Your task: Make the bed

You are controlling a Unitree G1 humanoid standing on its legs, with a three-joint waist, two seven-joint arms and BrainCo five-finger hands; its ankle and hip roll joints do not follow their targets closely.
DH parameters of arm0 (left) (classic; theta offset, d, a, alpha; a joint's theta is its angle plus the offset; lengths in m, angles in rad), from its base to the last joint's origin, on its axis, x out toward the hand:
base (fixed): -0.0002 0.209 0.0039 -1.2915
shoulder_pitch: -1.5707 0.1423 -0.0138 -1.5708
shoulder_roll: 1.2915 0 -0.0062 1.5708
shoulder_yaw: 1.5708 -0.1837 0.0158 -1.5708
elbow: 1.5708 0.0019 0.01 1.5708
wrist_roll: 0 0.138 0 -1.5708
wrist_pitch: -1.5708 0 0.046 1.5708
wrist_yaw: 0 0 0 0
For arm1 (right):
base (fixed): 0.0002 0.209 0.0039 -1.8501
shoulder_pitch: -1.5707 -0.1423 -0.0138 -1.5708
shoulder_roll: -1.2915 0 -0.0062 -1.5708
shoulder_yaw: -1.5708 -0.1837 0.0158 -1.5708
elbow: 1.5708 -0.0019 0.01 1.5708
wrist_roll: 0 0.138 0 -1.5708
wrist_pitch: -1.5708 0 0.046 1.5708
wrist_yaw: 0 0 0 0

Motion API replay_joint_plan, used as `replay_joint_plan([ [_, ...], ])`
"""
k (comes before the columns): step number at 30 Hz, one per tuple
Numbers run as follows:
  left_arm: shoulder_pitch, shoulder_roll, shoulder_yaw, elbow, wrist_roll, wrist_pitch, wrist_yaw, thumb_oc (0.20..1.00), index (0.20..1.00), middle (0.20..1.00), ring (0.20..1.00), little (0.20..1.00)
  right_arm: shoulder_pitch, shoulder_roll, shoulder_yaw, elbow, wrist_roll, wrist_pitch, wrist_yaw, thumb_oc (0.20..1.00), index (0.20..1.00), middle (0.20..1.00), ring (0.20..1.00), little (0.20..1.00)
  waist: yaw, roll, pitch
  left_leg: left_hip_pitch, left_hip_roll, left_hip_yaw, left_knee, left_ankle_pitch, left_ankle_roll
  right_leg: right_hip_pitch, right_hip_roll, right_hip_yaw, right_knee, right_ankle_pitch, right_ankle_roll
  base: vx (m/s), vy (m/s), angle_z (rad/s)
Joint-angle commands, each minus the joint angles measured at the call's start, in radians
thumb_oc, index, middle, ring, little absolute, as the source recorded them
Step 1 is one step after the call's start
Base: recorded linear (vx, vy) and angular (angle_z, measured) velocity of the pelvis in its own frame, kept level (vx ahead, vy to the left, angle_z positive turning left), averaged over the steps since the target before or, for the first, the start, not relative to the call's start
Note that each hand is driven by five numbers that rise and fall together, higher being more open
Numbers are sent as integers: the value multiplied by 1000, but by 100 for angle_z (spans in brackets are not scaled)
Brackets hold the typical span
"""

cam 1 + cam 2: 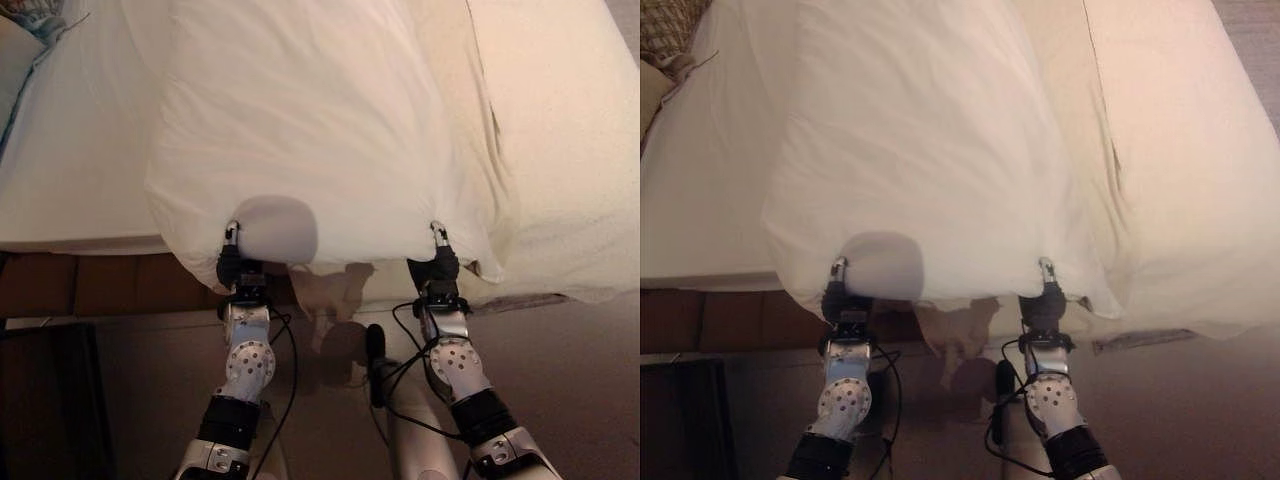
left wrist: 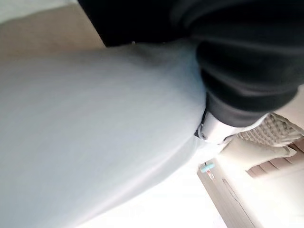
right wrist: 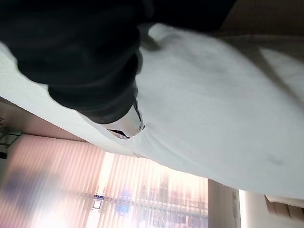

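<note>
A puffy white duvet lies along the middle of the bed, and its near edge hangs out past the bed's side. My left hand pinches that edge at the left, its thumb on top of the cloth. My right hand pinches the same edge further right in the same way. The fingers of both hands are tucked under the fabric. In the wrist views the white duvet presses close against each hand's dark cover, with a bit of a silver finger showing.
A white sheet covers the mattress to the left, and a cream blanket lies to the right. The padded bed frame runs below the mattress. A dark box stands on the floor at lower left. A patterned pillow sits at the far left corner.
</note>
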Motion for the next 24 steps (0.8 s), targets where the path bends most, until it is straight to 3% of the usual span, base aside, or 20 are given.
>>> replay_joint_plan([
  [1, 61, 118, 124, -118, 36, -89, -31, 200, 200, 200, 200, 200, 53, -12, -84, -72, -18, -70, 44, 200, 200, 200, 200, 200, 10, -18, -72, -37, -81, -46, 121, -103, 119, 156, -125, 80, -323, 326, 83, 63, 625, 43],
  [2, 68, 127, 118, -116, 42, -87, -32, 200, 200, 200, 200, 200, 52, -3, -75, -92, -41, -64, 42, 200, 200, 200, 200, 200, 24, -14, -76, -43, -104, -16, 139, -127, 146, 155, -170, 6, -384, 384, 72, 74, 619, 12],
  [4, 67, 129, 117, -108, 58, -83, -29, 200, 200, 200, 200, 200, 53, 2, -74, -91, -34, -61, 53, 200, 200, 200, 200, 200, 18, -10, -77, -43, -115, -13, 134, -128, 155, 167, -157, 6, -389, 365, 69, 23, 464, -49],
  [6, 49, 136, 101, -98, 70, -72, -35, 200, 200, 200, 200, 200, 66, -9, -72, -87, -35, -57, 61, 200, 200, 200, 200, 200, 3, -4, -80, -51, -154, -12, 118, -113, 173, 165, -72, 49, -326, 250, 39, -38, 560, -25],
  [7, 59, 130, 108, -95, 74, -64, -33, 200, 200, 200, 200, 200, 70, -4, -62, -79, -27, -57, 66, 200, 200, 200, 200, 200, 4, -4, -77, -23, -179, 8, 59, -88, 184, 127, 45, 25, -274, 166, 12, -48, 421, 8],
  [8, 59, 130, 108, -95, 74, -64, -33, 200, 200, 200, 200, 200, 70, -4, -62, -79, -27, -57, 67, 200, 200, 200, 200, 200, 4, -5, -78, -24, -180, 9, 55, -84, 184, 123, 45, 27, -271, 167, 12, -51, 360, -1],
  [9, 64, 123, 112, -94, 80, -57, -25, 200, 200, 200, 200, 200, 70, -4, -56, -74, -30, -57, 70, 200, 200, 200, 200, 200, 9, -9, -74, -7, -190, 27, 16, -74, 186, 114, 87, -24, -244, 140, 5, -18, 235, -18],
  [10, 78, 117, 117, -94, 106, -46, -25, 200, 200, 200, 200, 200, 85, -5, -45, -69, -37, -61, 70, 200, 200, 200, 200, 200, -5, -19, -74, 34, -221, 31, -52, -49, 185, 104, 195, -11, -213, 112, -7, -19, 237, -20],
  [13, 88, 109, 117, -93, 104, -44, -26, 200, 200, 200, 200, 200, 95, -4, -46, -74, -34, -68, 73, 200, 200, 200, 200, 200, -9, -19, -78, 47, -232, 36, -75, -35, 187, 94, 232, 17, -211, 113, -12, 35, 138, -8],
  [14, 112, 99, 113, -91, 111, -32, -18, 200, 200, 200, 200, 200, 113, -3, -50, -71, -43, -72, 73, 200, 200, 200, 200, 200, -17, -14, -81, 64, -255, 45, -107, -26, 190, 81, 274, 24, -249, 131, -25, 67, 97, -16],
  [17, 120, 89, 105, -94, 116, -29, -10, 200, 200, 200, 200, 200, 141, -15, -52, -79, -45, -61, 79, 200, 200, 200, 200, 200, -33, -1, -82, 49, -269, 47, -74, -43, 193, 80, 266, 60, -275, 139, -22, 31, 33, -14],
  [22, 135, 64, 107, -91, 94, -45, -10, 200, 200, 200, 200, 200, 135, -30, -71, -45, -40, -56, 77, 200, 200, 200, 200, 200, -32, 15, -82, 3, -267, 75, 20, -59, 175, 106, 250, 56, -281, 141, -29, -20, -59, 13],
  [23, 130, 56, 109, -93, 92, -44, -11, 200, 200, 200, 200, 200, 137, -35, -89, -47, -39, -60, 77, 200, 200, 200, 200, 200, -40, 21, -78, -18, -254, 114, 94, -54, 148, 128, 236, 40, -292, 135, -35, -27, -168, 5],
  [24, 118, 50, 95, -98, 94, -41, -18, 200, 200, 200, 200, 200, 130, -44, -97, -41, -37, -59, 73, 200, 200, 200, 200, 200, -45, 27, -69, -78, -229, 144, 207, 4, 90, 145, 224, 16, -305, 129, -56, -53, -164, 56],
])
